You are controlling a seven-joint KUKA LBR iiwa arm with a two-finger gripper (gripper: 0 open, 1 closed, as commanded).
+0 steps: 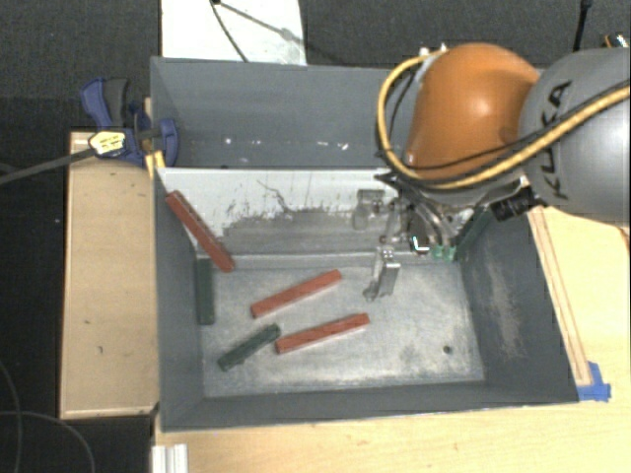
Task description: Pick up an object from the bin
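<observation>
Orange-capped arm hangs its tool, grip impossible to tell, over the bin floor beside one red-brown stick, with a second red-brown stick and dark green stick nearby.

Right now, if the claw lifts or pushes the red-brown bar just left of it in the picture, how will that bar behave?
The red-brown bar looks straight and flat-sided: probably stiff, sliding rather than rolling. Being long and thin, it may tilt if the claw grips one end. It lies flat and free, so a push would likely pivot it.
</observation>
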